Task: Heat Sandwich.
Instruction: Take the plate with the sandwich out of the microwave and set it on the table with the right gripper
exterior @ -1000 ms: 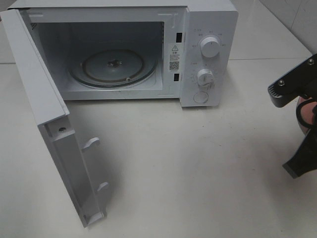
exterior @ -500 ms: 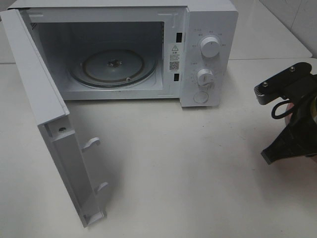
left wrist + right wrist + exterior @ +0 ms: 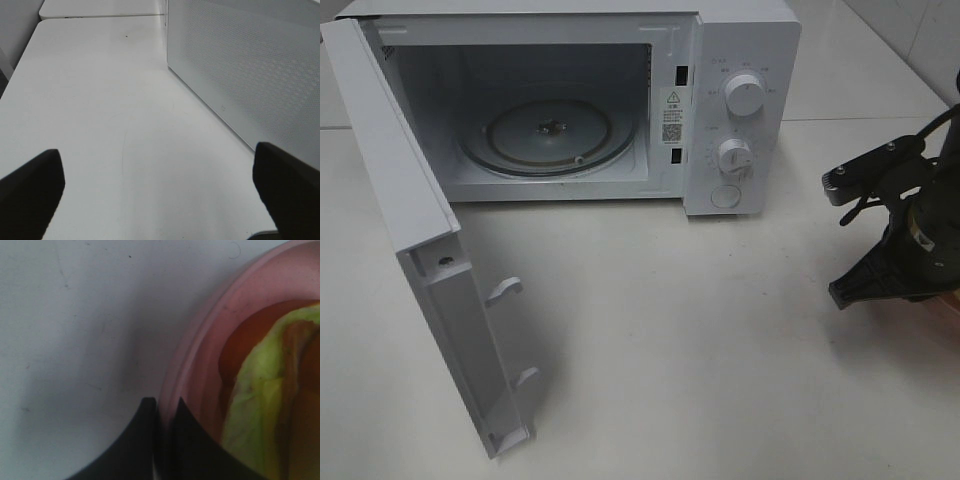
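jaws of the left gripper (image 3: 160, 192) stand wide and empty over bare table (image 3: 100, 100), the microwave (image 3: 570, 100) wall beside them; jaws of the right gripper (image 3: 161, 412) are pinched on the pink plate (image 3: 200, 355) rim, the sandwich (image 3: 265, 405) just inside; door (image 3: 430, 270) open, loading and heating remain

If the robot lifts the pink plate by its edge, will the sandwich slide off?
Maybe. The right pincer pinches only the pink plate at its rim, so it could tilt. The sandwich lies loose, but the raised rim might stop it.
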You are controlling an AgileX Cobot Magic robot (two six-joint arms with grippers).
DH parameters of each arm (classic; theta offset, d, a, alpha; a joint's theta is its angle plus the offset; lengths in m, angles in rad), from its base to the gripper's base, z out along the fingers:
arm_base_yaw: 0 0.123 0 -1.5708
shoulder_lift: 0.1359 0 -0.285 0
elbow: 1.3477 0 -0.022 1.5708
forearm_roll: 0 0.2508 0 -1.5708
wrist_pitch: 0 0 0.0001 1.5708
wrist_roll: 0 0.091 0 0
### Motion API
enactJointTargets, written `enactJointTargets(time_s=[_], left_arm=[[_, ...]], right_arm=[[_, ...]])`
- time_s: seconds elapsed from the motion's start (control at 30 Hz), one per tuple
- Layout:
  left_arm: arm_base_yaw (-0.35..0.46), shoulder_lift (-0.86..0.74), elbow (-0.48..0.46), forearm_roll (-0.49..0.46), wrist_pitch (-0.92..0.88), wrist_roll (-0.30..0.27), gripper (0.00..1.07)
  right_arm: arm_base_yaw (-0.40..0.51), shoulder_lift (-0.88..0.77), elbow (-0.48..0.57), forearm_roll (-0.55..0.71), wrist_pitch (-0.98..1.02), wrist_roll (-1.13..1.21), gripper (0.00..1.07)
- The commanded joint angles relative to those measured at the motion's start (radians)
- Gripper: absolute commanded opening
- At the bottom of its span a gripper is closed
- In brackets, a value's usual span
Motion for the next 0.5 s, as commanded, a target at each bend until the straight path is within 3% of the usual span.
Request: enactJointTargets(time_s=[0.03, 0.5], left_arm=[[0.004, -0.019, 0.003, 0.000, -0.009, 0.001, 0.97], [0.004, -0.019, 0.003, 0.000, -0.009, 0.001, 0.97]], right_arm=[[-0.026, 0.028, -0.007, -0.067, -0.011, 0.066, 0.00], [-0.055, 0.176, -0.007, -0.238, -0.039, 0.311, 0.02]])
